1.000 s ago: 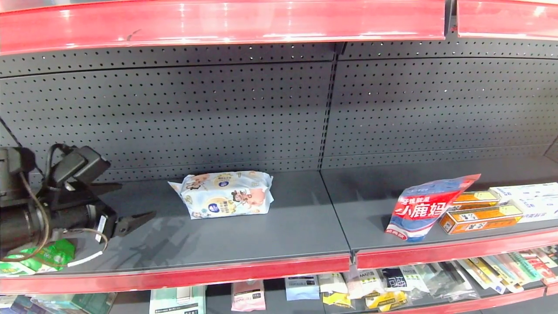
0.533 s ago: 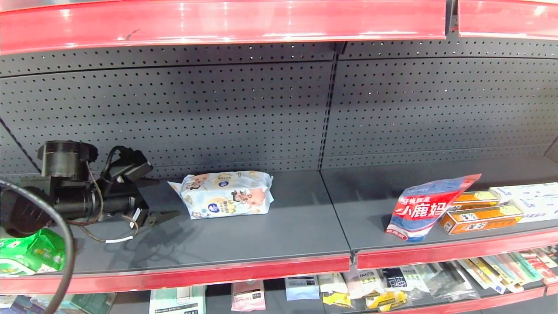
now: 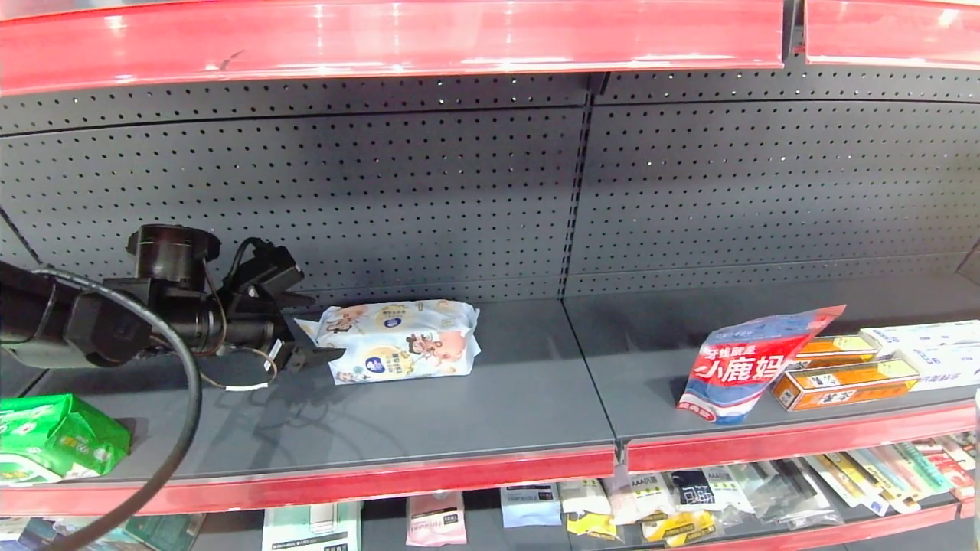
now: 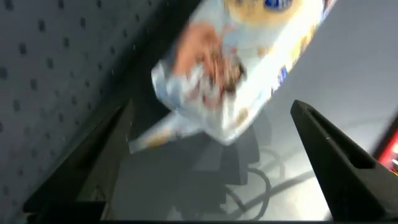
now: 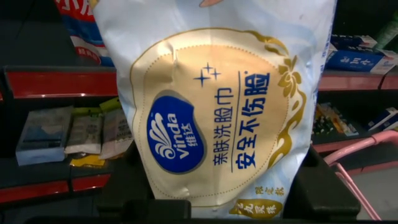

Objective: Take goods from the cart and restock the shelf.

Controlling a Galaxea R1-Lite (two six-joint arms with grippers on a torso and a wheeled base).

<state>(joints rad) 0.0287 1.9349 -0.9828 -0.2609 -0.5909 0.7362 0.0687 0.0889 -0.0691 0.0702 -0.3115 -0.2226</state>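
Observation:
A white and blue tissue pack with cartoon print (image 3: 402,340) lies flat on the grey shelf (image 3: 475,413), near its back. My left gripper (image 3: 318,340) is open at the pack's left end, just above the shelf. In the left wrist view the same pack (image 4: 249,62) lies just ahead of the left gripper (image 4: 211,106), with one finger (image 4: 329,155) on either side. Close in the right wrist view is a second tissue pack (image 5: 217,106), white with a gold-ringed blue emblem. It hangs in the air, held by my right gripper (image 5: 217,199).
A green pack (image 3: 53,444) lies at the shelf's left front. At the right stand a red and blue pouch (image 3: 750,363), orange boxes (image 3: 842,383) and white boxes (image 3: 926,344). The lower shelf (image 3: 651,505) is packed with small goods. A pink cart rim (image 5: 367,155) shows beyond the held pack.
My left arm has swung right and back along the shelf, from over the green pack to the cartoon tissue pack's left end. The packs have not moved.

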